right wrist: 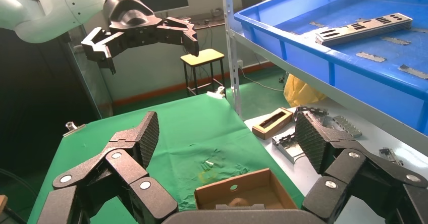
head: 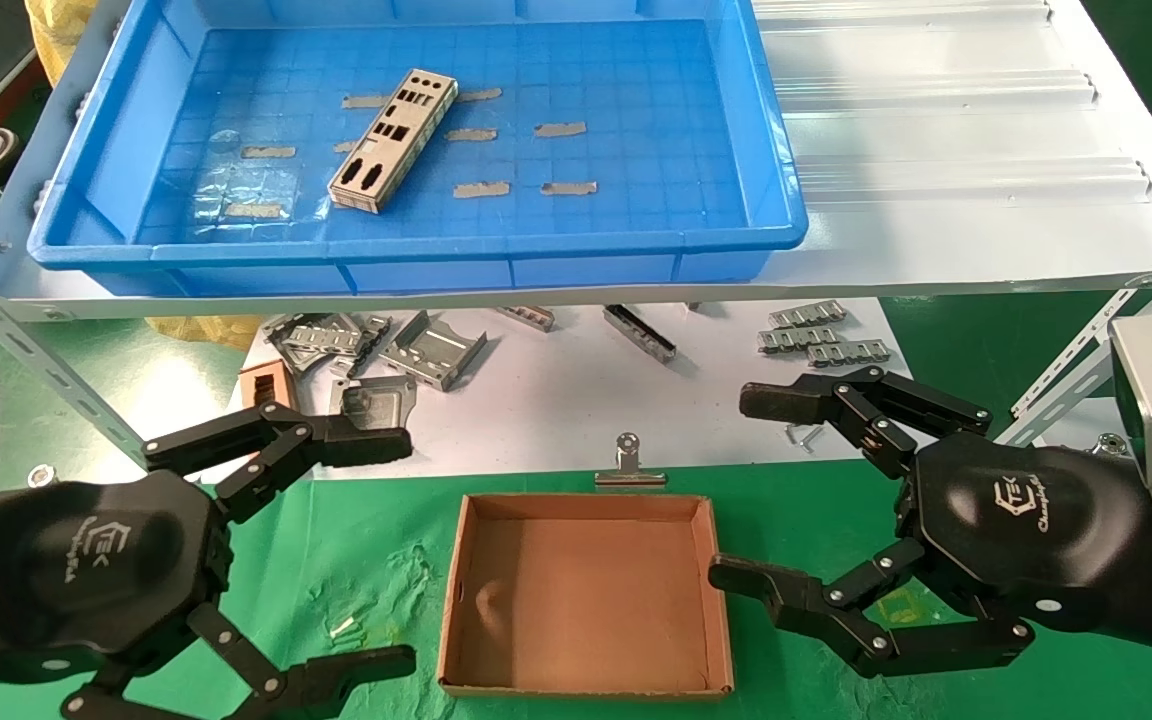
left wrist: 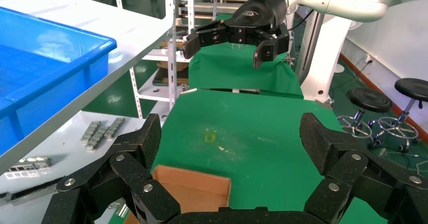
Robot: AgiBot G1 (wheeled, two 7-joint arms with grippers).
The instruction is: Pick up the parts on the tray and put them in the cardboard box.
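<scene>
Blue tray (head: 776, 215): one part (head: 393, 141). Box (head: 584, 596) empty between spread left tool (head: 381, 550), right tool (head: 751, 490); clip (head: 630, 466) only overhead.

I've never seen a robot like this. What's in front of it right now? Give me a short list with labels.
Part: one metal plate lying in the blue tray
Box: cardboard box on the green cloth, nothing in it
Left hand: open, empty, beside the box
Right hand: open, empty, on the box's other side
Progress: plate not yet picked up
</scene>
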